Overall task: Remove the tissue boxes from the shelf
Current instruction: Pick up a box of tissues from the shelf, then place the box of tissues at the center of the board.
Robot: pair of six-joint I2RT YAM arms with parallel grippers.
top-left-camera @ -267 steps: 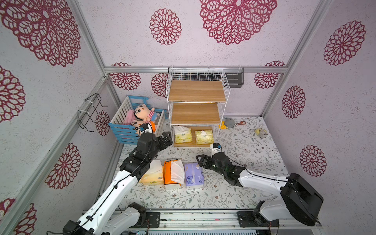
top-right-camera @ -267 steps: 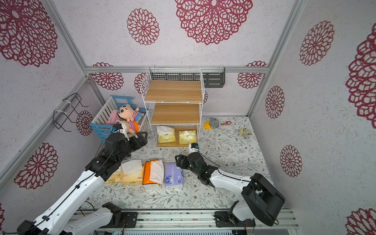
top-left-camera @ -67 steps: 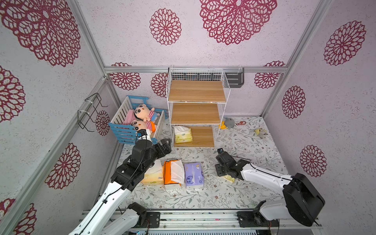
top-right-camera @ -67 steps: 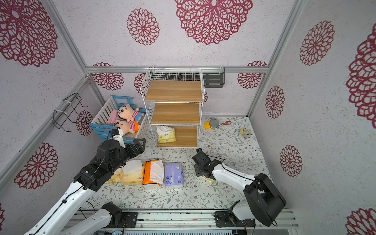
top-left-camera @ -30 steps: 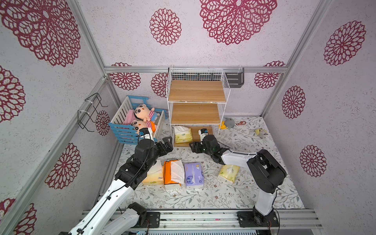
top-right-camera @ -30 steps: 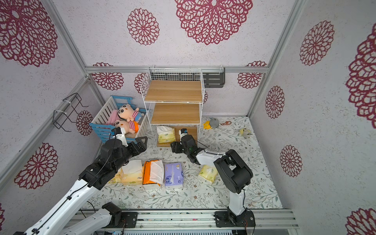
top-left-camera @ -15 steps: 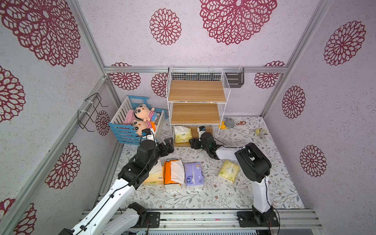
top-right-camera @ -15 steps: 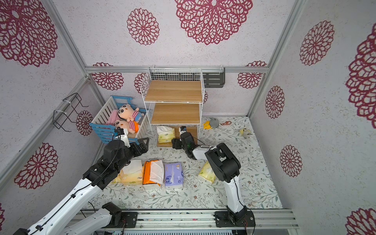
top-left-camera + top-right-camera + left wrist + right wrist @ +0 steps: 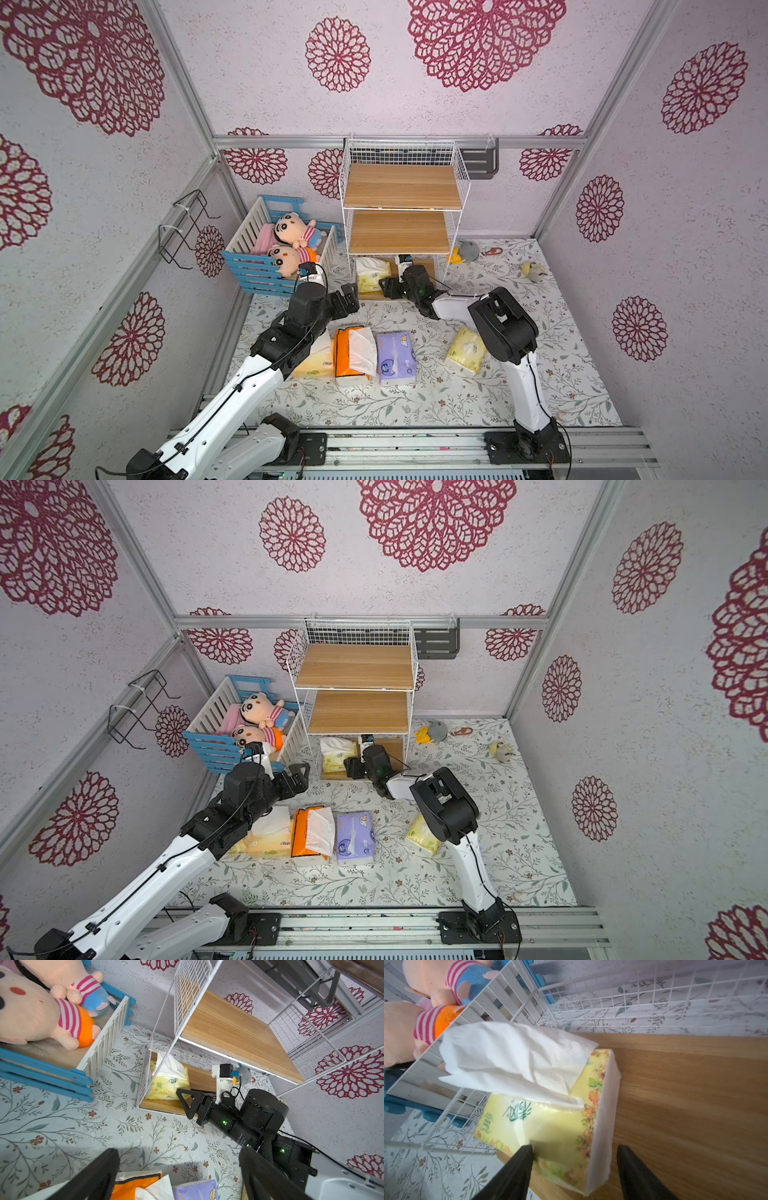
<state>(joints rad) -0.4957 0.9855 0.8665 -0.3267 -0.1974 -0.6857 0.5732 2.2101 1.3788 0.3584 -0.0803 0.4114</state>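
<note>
One yellow pack (image 9: 550, 1118) lies on the bottom board (image 9: 685, 1095) of the shelf (image 9: 401, 226), at the front, tight against the shelf's side mesh (image 9: 143, 1076). Four more lie on the floor well in front of the shelf, a lavender pack (image 9: 397, 353) among them. The left arm may hide others.

The risks, as I judge them:
- **Crushing:** the pack is soft, so a pinch across its end may crush it and slide off as it is drawn out.
- **Snagging:** the loose tissue (image 9: 512, 1057) stands high and leans toward the mesh. It may catch on the wires or on the board above, then pull out or tear.
- **Poor grasp:** one finger (image 9: 517, 1167) lies over the pack's top rather than beside it, so closing from here may fold the wrapper instead of grasping the body.
- **Moving the shelf:** the shelf looks like light wire, so a pack dragged against the mesh may shift or tip it.
- **Arms meeting:** the left arm sits near the front of the shelf, on the path the pack must take out.

The right claw (image 9: 573, 1147) is spread about the pack's near end and holds nothing. One finger touches the top. The other stands just beside the white side face, over the board, with a gap between. The left claw (image 9: 177, 1154) is spread wide and empty, hovering in front of the shelf above the floor.
</note>
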